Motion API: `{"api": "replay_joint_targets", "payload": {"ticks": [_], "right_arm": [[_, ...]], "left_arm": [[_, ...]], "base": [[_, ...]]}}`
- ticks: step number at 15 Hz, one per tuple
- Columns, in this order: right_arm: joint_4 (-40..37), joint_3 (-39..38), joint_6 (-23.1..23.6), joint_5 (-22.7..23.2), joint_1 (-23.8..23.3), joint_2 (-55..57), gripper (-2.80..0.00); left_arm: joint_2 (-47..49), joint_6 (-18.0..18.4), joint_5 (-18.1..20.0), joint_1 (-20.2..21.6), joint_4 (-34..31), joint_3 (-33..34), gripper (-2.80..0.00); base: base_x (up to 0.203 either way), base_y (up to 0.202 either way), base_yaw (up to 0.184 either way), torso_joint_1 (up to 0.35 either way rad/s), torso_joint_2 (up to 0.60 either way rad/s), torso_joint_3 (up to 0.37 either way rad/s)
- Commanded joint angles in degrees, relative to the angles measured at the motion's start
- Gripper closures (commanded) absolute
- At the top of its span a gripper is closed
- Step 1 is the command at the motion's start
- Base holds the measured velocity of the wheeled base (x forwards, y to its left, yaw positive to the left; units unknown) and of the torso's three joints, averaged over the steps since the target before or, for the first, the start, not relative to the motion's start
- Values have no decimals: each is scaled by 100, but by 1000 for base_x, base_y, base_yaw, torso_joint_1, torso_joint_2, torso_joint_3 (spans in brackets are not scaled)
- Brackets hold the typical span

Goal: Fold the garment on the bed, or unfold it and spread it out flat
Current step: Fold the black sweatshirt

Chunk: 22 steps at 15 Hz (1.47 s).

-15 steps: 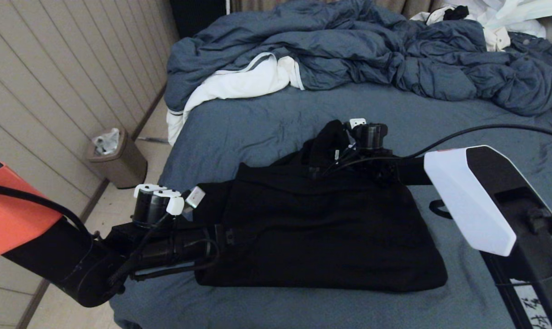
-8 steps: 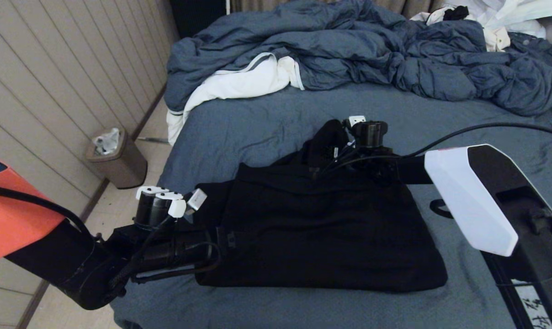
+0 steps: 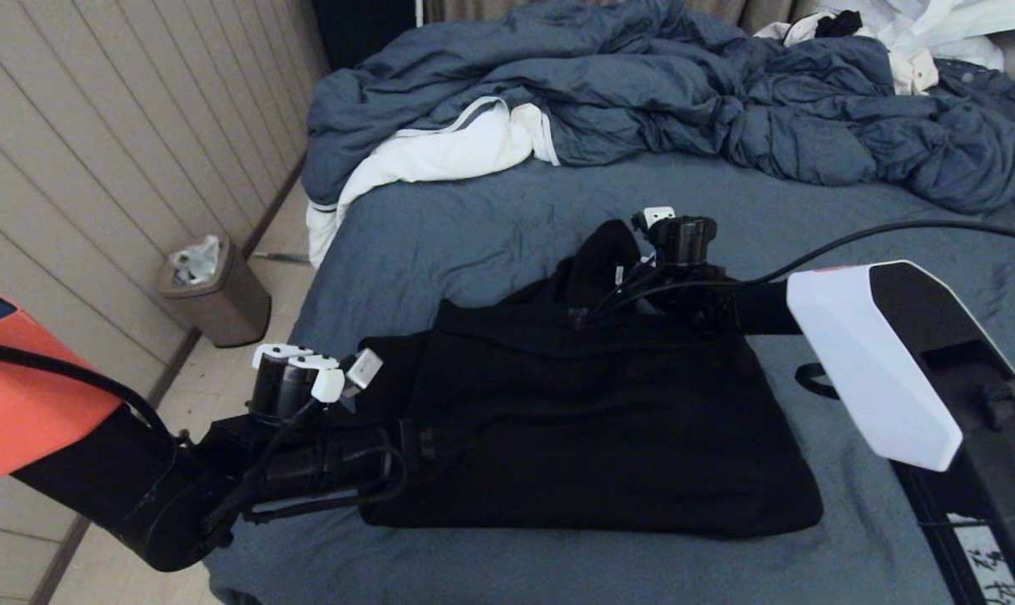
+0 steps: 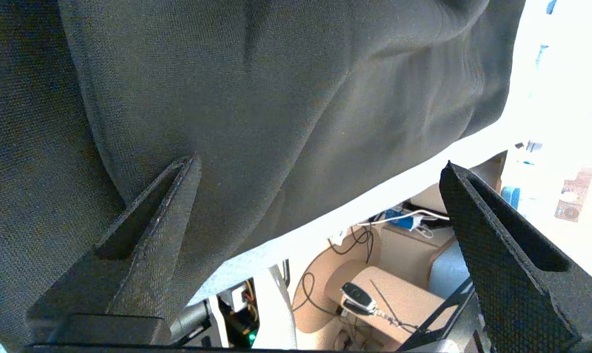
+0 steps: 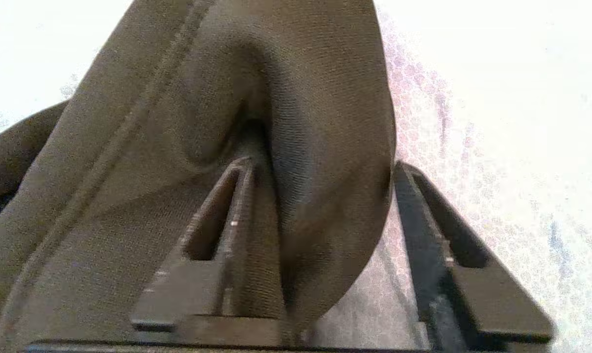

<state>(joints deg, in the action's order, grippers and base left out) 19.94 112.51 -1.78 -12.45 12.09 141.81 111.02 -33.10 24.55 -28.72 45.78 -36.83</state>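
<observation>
- Two arms are seen reaching onto the bed (image 3: pixel 491 227) in the head view, one from the lower left of the frame and one from the right.
- The garment (image 3: pixel 591 420) is laid as a folded black block in the lower centre of the frame, its near edge running close to the bed's front edge, its left edge near the bed's left side.
- A raised bunch of black cloth is seen at the garment's upper edge, just above centre.
- Open blue-grey sheet is left between the garment and the rumpled duvet (image 3: pixel 684 92) across the top of the frame; more bare sheet is seen to the right of the garment.
- White clothing (image 3: pixel 936 34) is piled in the upper right corner.
- A bin (image 3: pixel 218 294) stands on the floor at the left, beside the panelled wall (image 3: pixel 96 168).
- The left claw (image 4: pixel 320 206) is placed at the garment's left edge; in its wrist view the fingers (image 4: pixel 163 215) are spread wide apart, one lying against black cloth, nothing pinched between them.
- The right claw (image 5: pixel 320 196) is set at the raised bunch; in its wrist view the fingers are part-way open, with a fold of the dark cloth bulging between them and touching both.
- Whether that fold is actually clamped cannot be told.
</observation>
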Motion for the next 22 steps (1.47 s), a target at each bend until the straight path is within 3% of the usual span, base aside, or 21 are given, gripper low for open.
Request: {"api": "replay_joint_targets", "payload": {"ticks": [1, 12, 13, 15, 16, 22], "right_arm": [[27, -1, 2, -3, 4, 22, -280], [10, -1, -6, 111, -40, 66, -280], [25, -9, -6, 111, -32, 34, 0], [54, -9, -15, 111, -32, -13, 0], [63, -9, -15, 102, -32, -13, -280], [54, -1, -6, 103, -32, 58, -280]], "left_arm": [[-1, -21, 15, -2, 28, 0, -280], [60, -21, 6, -19, 37, 9, -280], [69, -21, 6, -19, 37, 9, -280], [69, -21, 6, -19, 37, 9, -280], [69, -21, 6, -19, 37, 9, -280], [69, -13, 0, -19, 37, 9, -280]], "base": [[0, 0, 0, 0, 0, 0], [0, 0, 0, 0, 0, 0], [0, 0, 0, 0, 0, 0], [0, 0, 0, 0, 0, 0], [0, 0, 0, 0, 0, 0], [0, 0, 0, 0, 0, 0]]}}
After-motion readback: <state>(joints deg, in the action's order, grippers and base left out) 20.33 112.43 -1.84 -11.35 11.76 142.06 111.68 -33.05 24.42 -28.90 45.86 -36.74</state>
